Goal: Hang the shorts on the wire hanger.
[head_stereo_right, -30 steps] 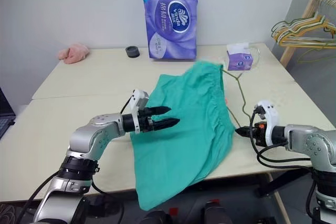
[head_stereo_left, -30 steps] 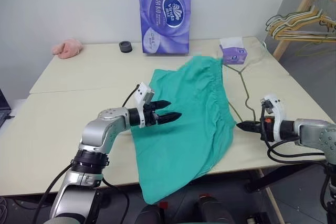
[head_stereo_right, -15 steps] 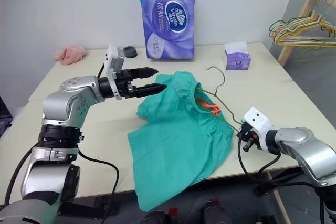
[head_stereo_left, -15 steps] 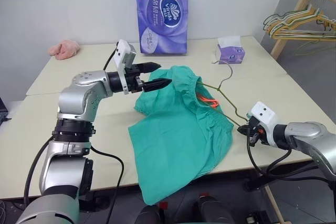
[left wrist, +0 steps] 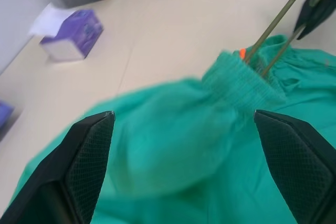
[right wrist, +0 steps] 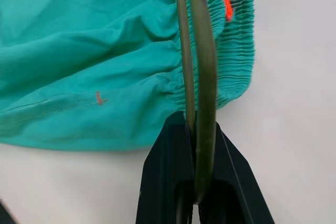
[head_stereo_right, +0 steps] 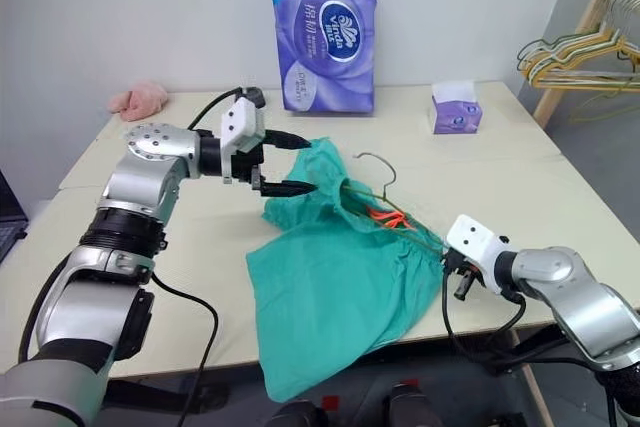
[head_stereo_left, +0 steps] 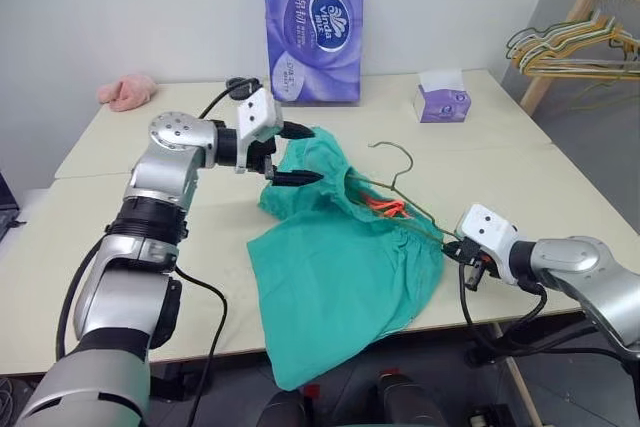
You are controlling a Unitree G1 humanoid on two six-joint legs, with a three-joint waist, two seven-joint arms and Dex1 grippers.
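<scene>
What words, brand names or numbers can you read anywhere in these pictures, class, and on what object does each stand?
"Vinda": brand name in the dark oval on the purple tissue pack standing at the back of the table.
Chinese characters and other print on the same pack: too small to read.
Small purple tissue box: print too small to read.

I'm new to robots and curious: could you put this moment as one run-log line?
left gripper: open over teal-green cloth shorts | right gripper: shut on thin grey-olive wire hanger | hanger inside waistband
</scene>
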